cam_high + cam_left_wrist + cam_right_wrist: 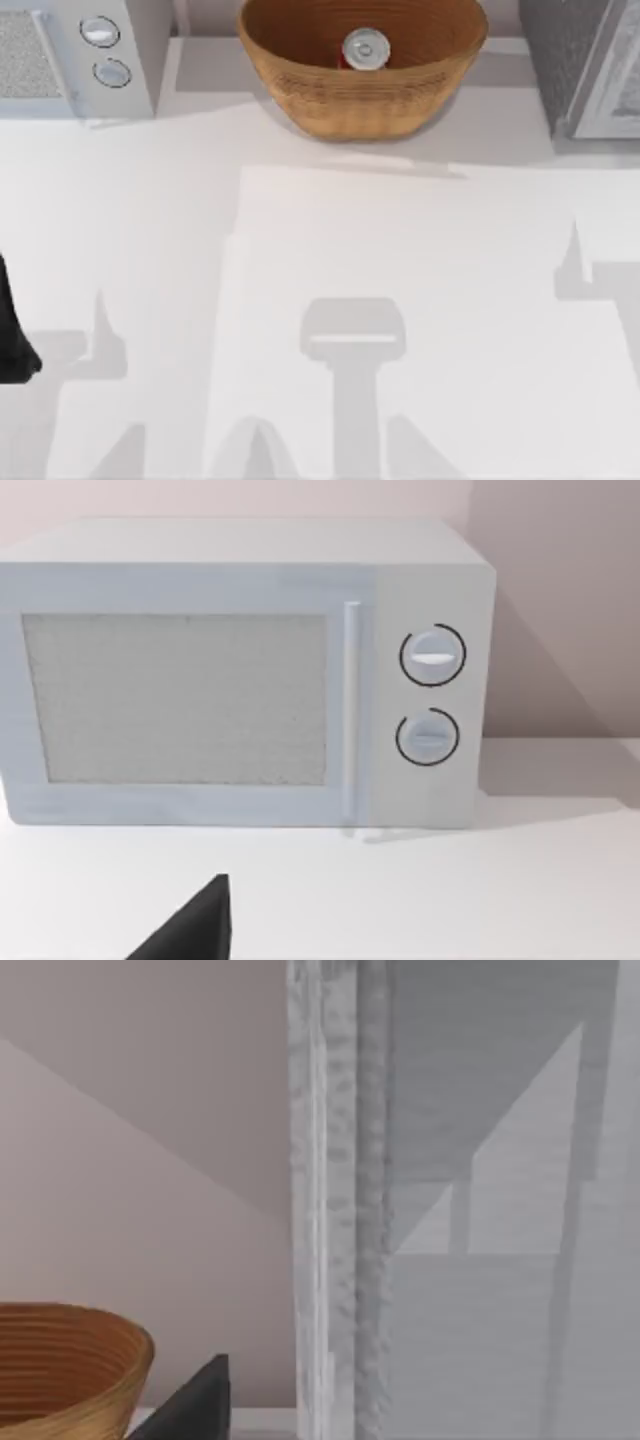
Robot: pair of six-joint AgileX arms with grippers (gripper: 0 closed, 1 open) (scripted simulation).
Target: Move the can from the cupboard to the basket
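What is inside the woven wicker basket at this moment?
Inside the tan woven wicker basket stands a small can with a round silver lid and a sliver of red side, upright near the middle. The can covers the basket floor beneath it; its lower body is hidden.

One can (365, 49), one basket (362, 72), one microwave (245, 675), one cupboard (588, 68).

Overhead camera looking down on table (400, 300), left wrist facing microwave (250, 670), right wrist close to cupboard (460, 1210)
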